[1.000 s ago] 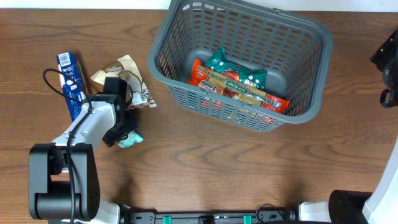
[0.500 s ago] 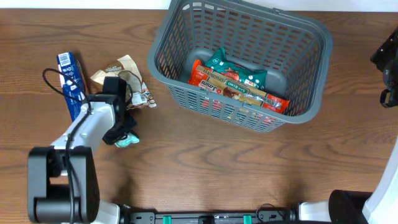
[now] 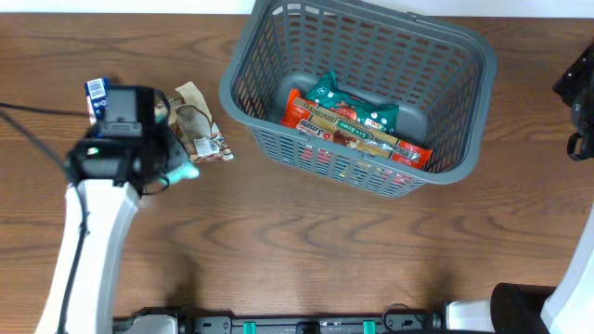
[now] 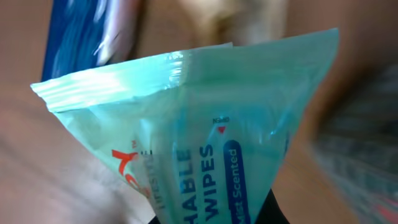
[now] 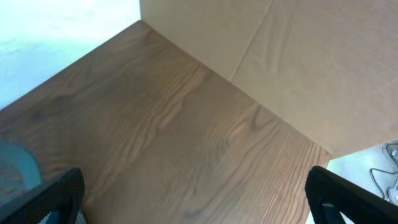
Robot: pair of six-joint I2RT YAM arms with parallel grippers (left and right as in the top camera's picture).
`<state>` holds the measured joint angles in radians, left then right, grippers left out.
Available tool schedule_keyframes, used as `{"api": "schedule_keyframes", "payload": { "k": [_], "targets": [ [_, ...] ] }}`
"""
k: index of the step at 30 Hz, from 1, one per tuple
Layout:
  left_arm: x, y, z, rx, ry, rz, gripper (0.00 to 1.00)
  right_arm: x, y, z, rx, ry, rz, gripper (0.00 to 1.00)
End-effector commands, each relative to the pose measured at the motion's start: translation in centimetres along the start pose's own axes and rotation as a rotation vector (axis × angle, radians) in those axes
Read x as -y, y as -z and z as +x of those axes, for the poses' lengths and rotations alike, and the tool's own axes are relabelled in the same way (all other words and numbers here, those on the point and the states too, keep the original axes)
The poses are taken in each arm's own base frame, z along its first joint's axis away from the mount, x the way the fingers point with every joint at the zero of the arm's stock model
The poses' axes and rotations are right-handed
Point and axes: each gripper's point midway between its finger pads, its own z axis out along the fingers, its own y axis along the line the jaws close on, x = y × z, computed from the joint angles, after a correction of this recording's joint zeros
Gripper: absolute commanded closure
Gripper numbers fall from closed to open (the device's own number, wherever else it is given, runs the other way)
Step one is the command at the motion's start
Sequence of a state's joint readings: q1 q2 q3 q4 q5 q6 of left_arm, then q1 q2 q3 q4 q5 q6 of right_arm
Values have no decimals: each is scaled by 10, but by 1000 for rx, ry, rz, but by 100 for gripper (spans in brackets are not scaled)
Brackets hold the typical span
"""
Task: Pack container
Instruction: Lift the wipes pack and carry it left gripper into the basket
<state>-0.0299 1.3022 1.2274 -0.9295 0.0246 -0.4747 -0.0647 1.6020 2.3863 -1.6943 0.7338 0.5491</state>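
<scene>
The container stands at the table's far edge, right of centre, with snack packets lying on its bottom. It looks like stiff, light plastic. The rounded rim is the natural place to grip it, though it probably needs no moving. The left gripper is clamped on a teal wipes packet, soft and slick, near the table's left edge. The right gripper gapes wide over bare wood. The left wrist view is blurred, and its fingers are mostly cut off.

The table is viewed from straight above; the wipes packet, shared, is filmed close-up by the left wrist.
</scene>
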Motion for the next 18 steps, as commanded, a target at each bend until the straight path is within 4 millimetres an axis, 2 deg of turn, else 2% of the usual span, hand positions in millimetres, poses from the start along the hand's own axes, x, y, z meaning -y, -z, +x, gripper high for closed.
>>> {"api": "schedule_keyframes", "payload": {
  "k": [1, 5, 8, 11, 14, 18],
  "targets": [
    [42, 54, -23, 97, -155, 208, 94, 4, -1, -1, 6, -20, 22, 1],
    [82, 112, -43, 213, -287, 381, 94, 4, -1, -1, 6, -20, 22, 1],
    [111, 151, -50, 289, -392, 503, 94, 4, -1, -1, 6, -20, 22, 1],
    [137, 176, -51, 341, -471, 611, 94, 4, -1, -1, 6, -20, 22, 1],
    [166, 189, -48, 362, -542, 712, 94, 4, -1, -1, 6, -20, 22, 1],
    [197, 175, -43, 342, -593, 760, 94, 4, -1, -1, 5, -20, 21, 1]
  ]
}}
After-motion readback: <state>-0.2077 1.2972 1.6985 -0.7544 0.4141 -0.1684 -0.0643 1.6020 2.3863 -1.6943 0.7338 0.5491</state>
